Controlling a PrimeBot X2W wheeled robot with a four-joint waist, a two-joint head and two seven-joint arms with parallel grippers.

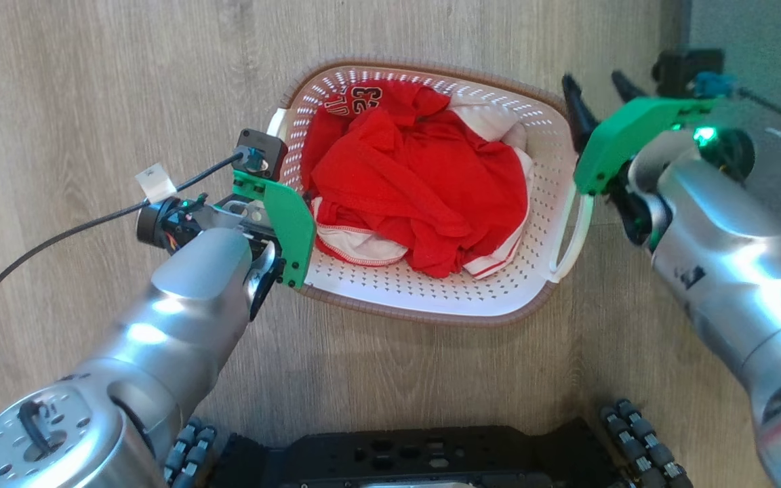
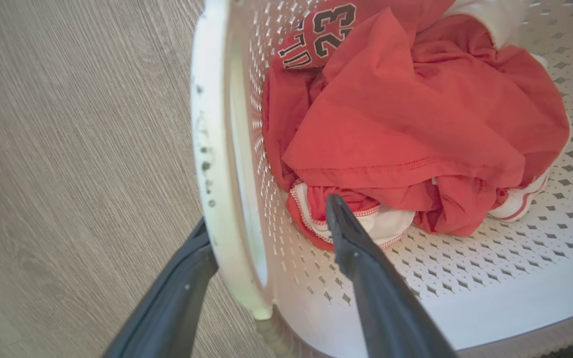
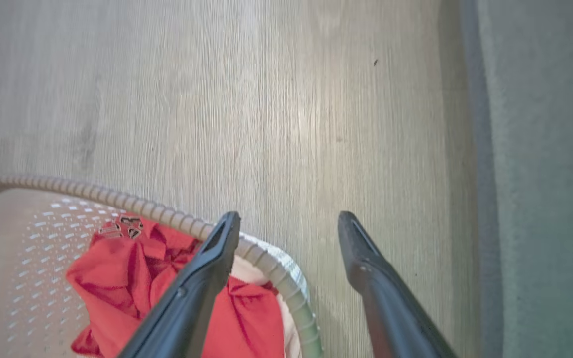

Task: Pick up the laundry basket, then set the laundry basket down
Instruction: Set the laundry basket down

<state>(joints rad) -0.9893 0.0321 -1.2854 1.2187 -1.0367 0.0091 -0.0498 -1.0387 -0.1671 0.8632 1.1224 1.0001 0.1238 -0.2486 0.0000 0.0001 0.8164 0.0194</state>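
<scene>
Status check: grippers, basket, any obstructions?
Left gripper open, straddling laundry basket's left handle, not clamped. Right gripper open over the far-right rim, right handle ungripped. Basket appears on floor, red clothes inside. Nothing blocking seen.

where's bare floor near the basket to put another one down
Widest bare wood floor lies left of the laundry basket, past the left arm and its cable. A narrower strip runs between basket and robot base. Crowded: both handle ends, with that arm and the right arm there, and inside, full of red clothes.
</scene>
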